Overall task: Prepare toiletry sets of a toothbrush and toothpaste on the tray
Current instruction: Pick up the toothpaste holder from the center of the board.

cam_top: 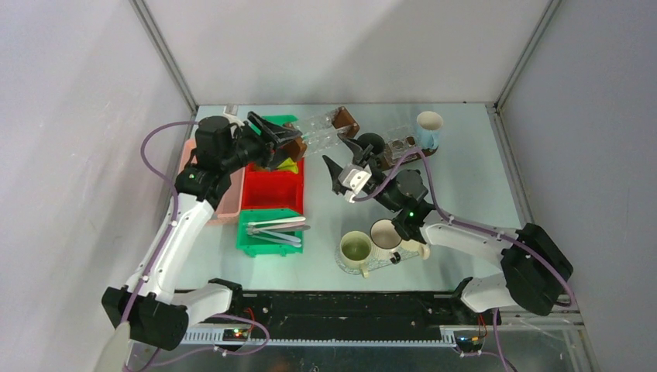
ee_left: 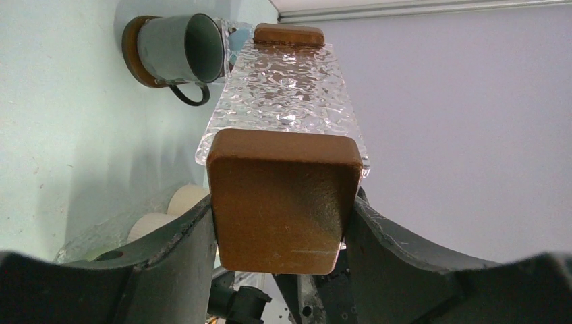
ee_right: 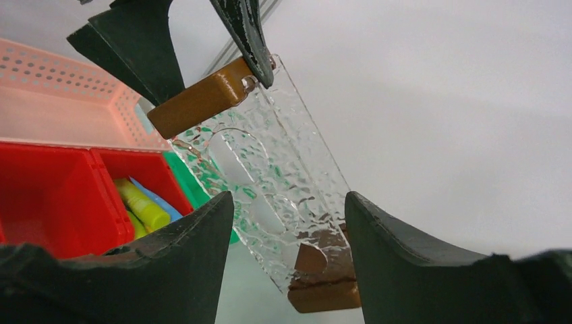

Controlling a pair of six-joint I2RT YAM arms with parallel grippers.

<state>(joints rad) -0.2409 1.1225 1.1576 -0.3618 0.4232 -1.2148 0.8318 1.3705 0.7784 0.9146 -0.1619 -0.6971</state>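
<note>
Clamping the clear tray (cam_top: 321,132) by its brown end block (ee_left: 282,202), the half-spread left gripper (cam_top: 277,141) holds it lengthwise away from the red bin (cam_top: 271,190); the right gripper (ee_right: 289,202) stands jaws apart, contact unclear.

tray (ee_left: 287,94): clear, brown-ended, aloft, tilted | toothpaste (ee_right: 141,206): in red bin (cam_top: 271,188) | toothbrushes (cam_top: 273,227): in green bin (cam_top: 256,246)

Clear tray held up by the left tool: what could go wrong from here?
1. The left tool clamps the clear tray by one brown end only. The rest sticks out unsupported, so it may pivot or slip.
2. The right tool is open near the far end; closing off-centre could twist the tray loose.
3. A drop would likely hit the red bin with its tubes, or the dark mug nearby.
</note>
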